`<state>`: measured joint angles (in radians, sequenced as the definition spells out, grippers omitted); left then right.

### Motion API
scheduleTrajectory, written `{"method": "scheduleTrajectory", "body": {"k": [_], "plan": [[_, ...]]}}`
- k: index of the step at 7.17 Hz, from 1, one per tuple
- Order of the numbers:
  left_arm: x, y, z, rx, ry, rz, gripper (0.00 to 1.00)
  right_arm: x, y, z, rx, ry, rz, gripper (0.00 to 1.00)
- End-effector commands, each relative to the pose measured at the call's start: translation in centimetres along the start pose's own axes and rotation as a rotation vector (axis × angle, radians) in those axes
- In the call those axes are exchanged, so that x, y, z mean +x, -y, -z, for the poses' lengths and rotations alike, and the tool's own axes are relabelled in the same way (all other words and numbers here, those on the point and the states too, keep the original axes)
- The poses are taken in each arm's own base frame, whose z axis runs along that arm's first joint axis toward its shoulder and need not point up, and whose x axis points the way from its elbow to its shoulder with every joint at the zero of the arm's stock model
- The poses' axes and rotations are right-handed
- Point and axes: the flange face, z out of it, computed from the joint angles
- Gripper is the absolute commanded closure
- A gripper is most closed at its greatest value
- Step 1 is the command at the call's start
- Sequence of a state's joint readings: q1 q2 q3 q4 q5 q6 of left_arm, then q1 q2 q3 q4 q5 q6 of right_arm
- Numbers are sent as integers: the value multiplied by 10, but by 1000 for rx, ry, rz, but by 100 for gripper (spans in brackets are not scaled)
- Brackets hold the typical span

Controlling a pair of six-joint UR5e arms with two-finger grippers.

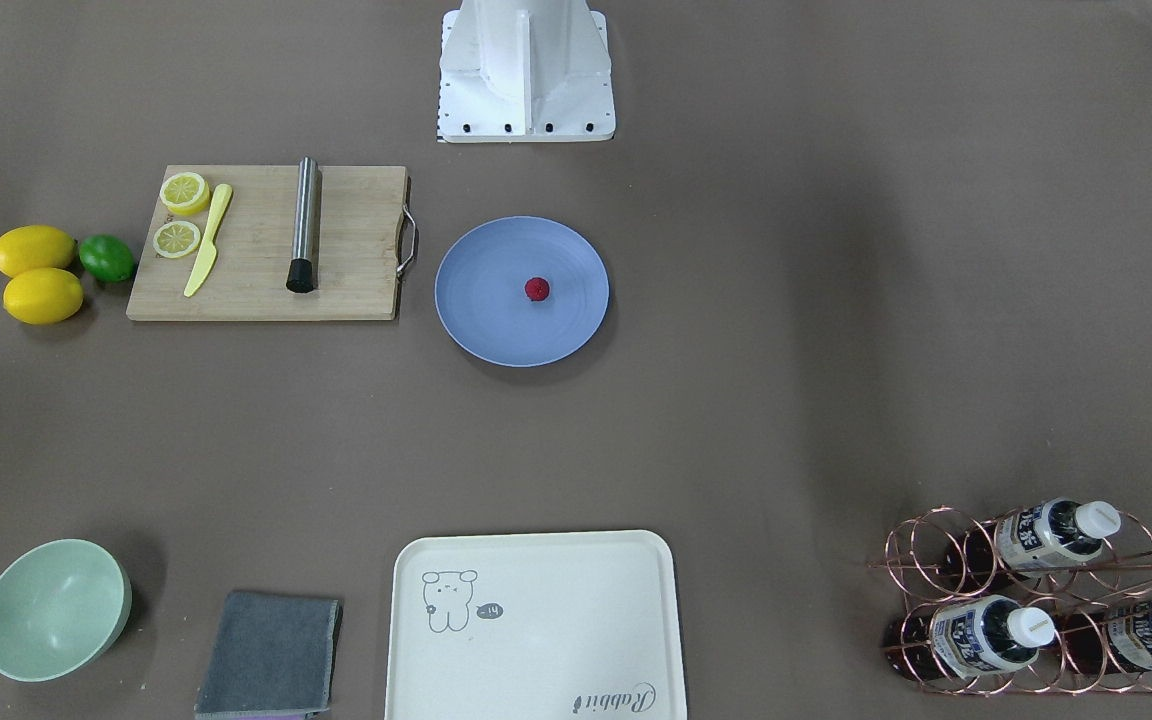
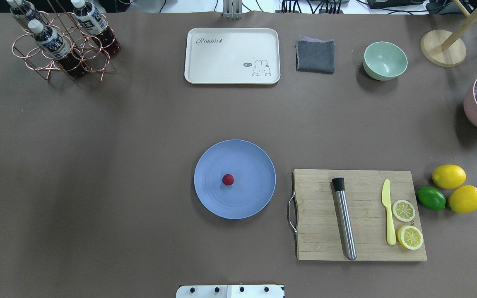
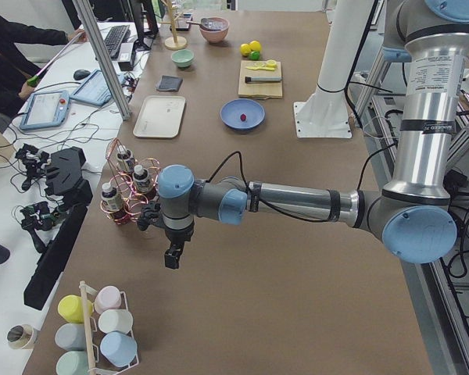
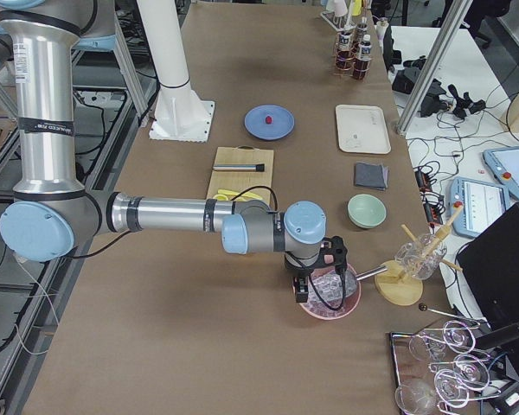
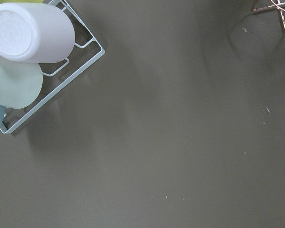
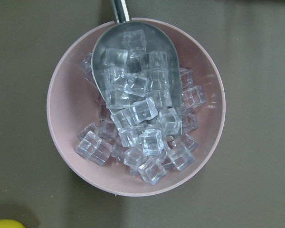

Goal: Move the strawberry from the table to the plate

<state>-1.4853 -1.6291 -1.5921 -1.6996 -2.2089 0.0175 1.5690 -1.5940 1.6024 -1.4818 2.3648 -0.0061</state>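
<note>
The small red strawberry (image 1: pixel 537 289) (image 2: pixel 228 179) lies near the middle of the round blue plate (image 1: pixel 476 310) (image 2: pixel 246 203), which sits on the brown-grey table (image 1: pixel 786 350) in front of the robot's base. Neither gripper is near it. In the exterior left view my left gripper (image 3: pixel 172 258) hangs over bare table at the far left end, between the bottle rack and a cup rack. In the exterior right view my right gripper (image 4: pixel 301 292) hovers over a pink bowl of ice at the far right end. I cannot tell whether either is open or shut.
Beside the plate is a wooden cutting board (image 2: pixel 317 207) with a steel muddler (image 2: pixel 344 223), yellow knife (image 2: pixel 389 215) and lemon slices. Lemons (image 2: pixel 449 176) and a lime (image 2: pixel 431 198) lie beyond. At the back stand a cream tray (image 2: pixel 232 56), grey cloth (image 2: pixel 315 56), green bowl (image 2: pixel 385 60) and bottle rack (image 2: pixel 62 45). The pink ice bowl (image 6: pixel 66 95) holds a scoop (image 6: pixel 133 66).
</note>
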Motion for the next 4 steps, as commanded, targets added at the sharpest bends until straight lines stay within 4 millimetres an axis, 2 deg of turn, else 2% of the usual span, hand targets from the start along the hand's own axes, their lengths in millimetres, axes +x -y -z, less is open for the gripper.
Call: {"method": "scheduleTrajectory", "body": {"k": [1,4], "plan": [[0,0,1,2,0,0,2,0,0,0,1,1,0,0],[-1,0,2,3,1,0,2,1,-2,-1,-1,1,-2,0]]}}
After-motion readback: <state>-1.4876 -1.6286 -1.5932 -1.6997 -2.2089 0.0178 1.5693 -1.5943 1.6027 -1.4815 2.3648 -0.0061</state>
